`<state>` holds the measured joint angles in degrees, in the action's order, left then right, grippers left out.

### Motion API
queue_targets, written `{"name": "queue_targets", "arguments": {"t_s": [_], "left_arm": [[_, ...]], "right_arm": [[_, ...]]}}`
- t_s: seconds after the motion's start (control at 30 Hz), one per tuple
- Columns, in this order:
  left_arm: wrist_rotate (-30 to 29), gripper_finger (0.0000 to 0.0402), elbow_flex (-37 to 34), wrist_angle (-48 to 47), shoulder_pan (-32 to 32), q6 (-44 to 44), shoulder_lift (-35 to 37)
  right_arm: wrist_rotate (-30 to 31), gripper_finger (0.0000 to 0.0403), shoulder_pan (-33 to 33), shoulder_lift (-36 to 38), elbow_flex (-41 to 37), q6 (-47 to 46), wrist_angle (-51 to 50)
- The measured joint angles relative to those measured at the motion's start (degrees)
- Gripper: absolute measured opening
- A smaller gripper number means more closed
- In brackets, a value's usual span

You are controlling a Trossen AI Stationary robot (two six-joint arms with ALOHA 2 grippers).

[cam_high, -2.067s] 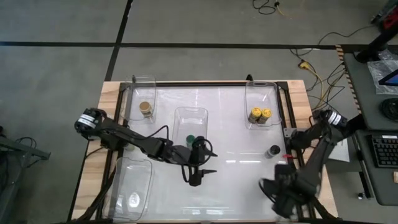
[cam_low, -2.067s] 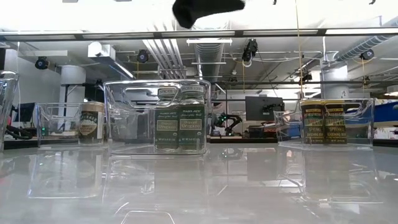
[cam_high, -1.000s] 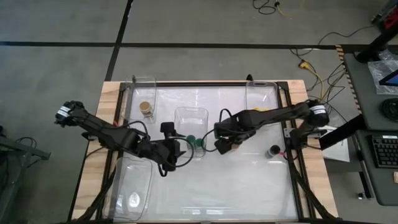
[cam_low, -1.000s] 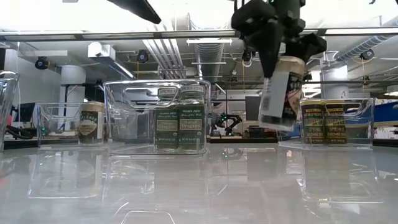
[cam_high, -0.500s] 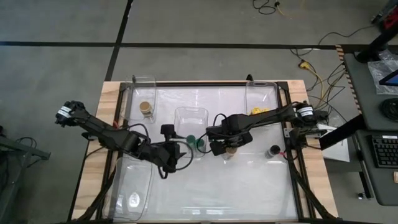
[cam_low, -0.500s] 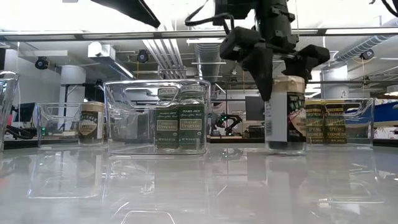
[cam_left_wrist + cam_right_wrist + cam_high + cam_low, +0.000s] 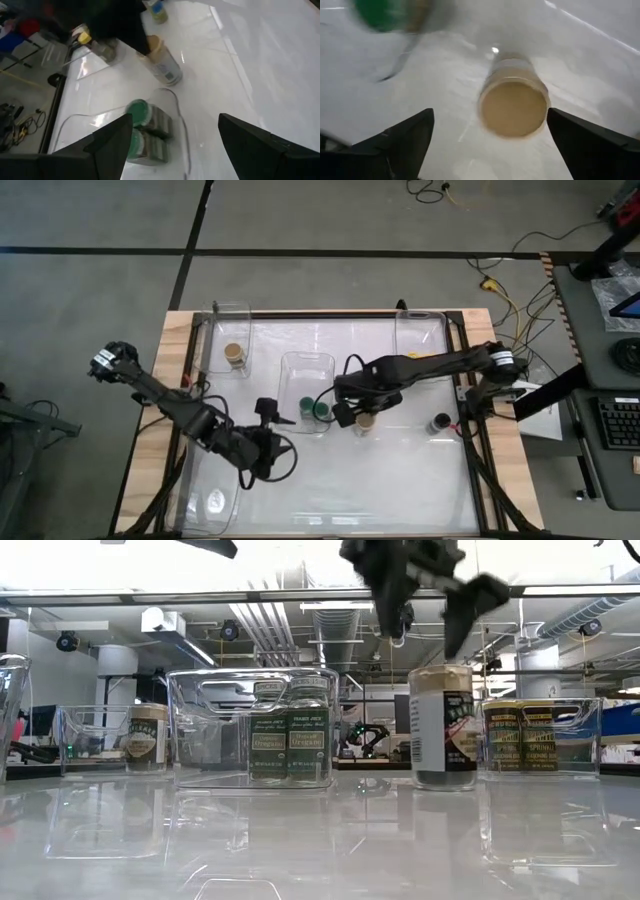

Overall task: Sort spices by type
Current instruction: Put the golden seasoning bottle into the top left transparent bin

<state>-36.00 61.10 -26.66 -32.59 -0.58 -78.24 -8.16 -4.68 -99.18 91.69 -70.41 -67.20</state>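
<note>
A tan-lidded spice jar stands upright on its base on the table, just right of the middle bin. My right gripper hovers open right above it, one finger on either side and clear of the lid. Two green-lidded jars stand in the middle bin. Another tan-lidded jar stands in the far-left bin. A black-lidded jar stands on the table near the right edge. Two yellow-spice jars stand in the far-right bin. My left gripper is open, raised, near-left of the middle bin.
Several clear plastic bins sit on the table: middle, far left, far right, near left. My right arm reaches across the far-right bin. Bare table surface lies along the near side.
My right gripper brought the tan-lidded jar down from a tilted hold in the air, stood it upright on the table right of the middle bin, then opened, let go and rose. My left gripper drew back toward the near-left.
</note>
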Motion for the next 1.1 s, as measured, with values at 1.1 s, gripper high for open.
{"name": "queue_targets", "arguments": {"t_s": [1.1], "left_arm": [[-1.0, 0.0278, -0.4, 21.3, 2.7, 2.6, -0.3]], "right_arm": [[48.1, 0.0379, -19.4, 9.2, -29.6, 30.6, 10.2]]}}
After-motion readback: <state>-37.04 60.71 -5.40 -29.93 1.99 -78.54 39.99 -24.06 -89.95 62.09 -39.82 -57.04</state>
